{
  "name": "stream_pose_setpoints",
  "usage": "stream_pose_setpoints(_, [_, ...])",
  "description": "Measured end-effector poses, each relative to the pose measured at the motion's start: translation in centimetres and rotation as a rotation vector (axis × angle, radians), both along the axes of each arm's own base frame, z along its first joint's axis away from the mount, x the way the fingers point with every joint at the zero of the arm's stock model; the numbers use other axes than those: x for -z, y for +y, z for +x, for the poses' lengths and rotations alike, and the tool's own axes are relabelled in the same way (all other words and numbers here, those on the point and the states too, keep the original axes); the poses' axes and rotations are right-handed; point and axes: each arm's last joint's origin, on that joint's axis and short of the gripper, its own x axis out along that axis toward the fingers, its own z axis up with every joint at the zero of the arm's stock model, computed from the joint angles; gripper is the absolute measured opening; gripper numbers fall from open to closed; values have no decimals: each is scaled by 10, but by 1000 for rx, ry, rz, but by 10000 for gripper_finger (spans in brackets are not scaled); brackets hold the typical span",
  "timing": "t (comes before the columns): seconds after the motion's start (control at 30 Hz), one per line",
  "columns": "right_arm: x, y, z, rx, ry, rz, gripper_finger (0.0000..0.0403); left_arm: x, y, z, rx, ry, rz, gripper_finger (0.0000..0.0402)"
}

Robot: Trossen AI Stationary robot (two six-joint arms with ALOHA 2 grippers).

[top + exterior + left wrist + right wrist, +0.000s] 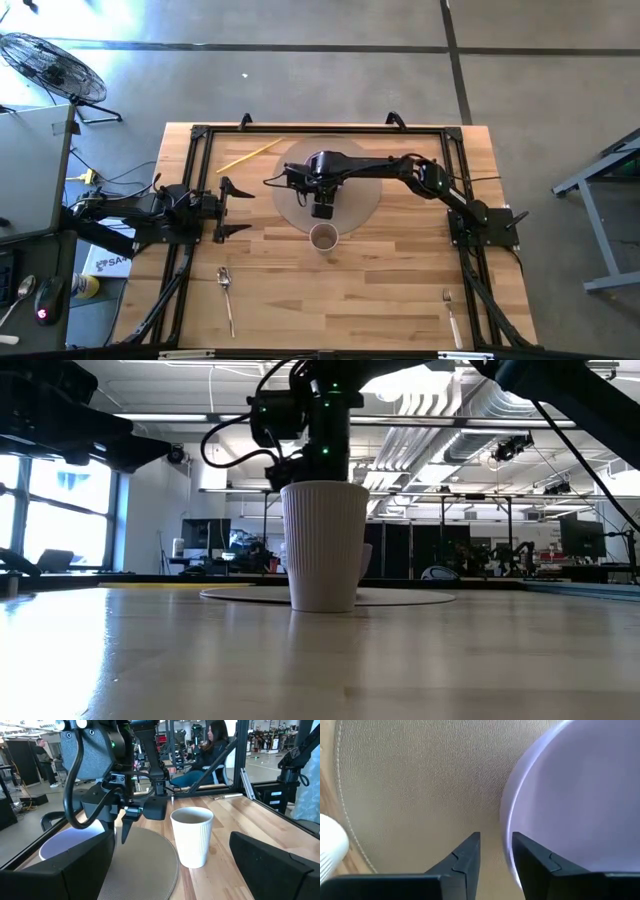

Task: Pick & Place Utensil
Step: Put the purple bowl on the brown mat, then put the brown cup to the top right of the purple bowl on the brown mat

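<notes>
Near table edge: silver metal spoon (227, 290) and white-handled fork (452, 312), lying free, well apart. Centre: white ribbed paper cup (323, 237) beside round grey mat (360, 205). Right gripper (494, 840) above mat, fingers slightly parted, empty. Left gripper (228, 209) open, waiting left. Far: yellow pencil (249, 154).

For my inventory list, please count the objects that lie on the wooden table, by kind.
Spoon: 1
Fork: 1
Yellow stick: 1
Paper cup: 1
Bowl: 1
Round mat: 1
Total: 6
</notes>
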Motion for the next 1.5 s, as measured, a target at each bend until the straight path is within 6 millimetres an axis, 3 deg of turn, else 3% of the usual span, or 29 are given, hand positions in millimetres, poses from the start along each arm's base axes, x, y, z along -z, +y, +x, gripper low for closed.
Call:
stream_pose_setpoints(0.3, [-8,4,-9,62,59,4,103,0,0,0,0,-1,0,387])
stream_pose_setpoints(0.53, [-38,13,-29,198,92,35,103,0,0,0,0,0,0,387])
stream_pose_setpoints(0.73, [-69,37,-56,300,66,58,104,0,0,0,0,-1,0,387])
stream_pose_setpoints(0.83, [-73,56,-76,325,96,25,104,0,0,0,2,-1,0,387])
stream_pose_setpoints(1.03, [-58,99,-118,391,27,38,113,0,0,0,0,-1,0,387])
stream_pose_setpoints(1.23, [-30,128,-162,515,-107,84,168,0,0,0,0,-1,0,387])
stream_pose_setpoints(1.5, [22,141,-178,534,-494,257,281,0,0,0,0,-1,0,387])
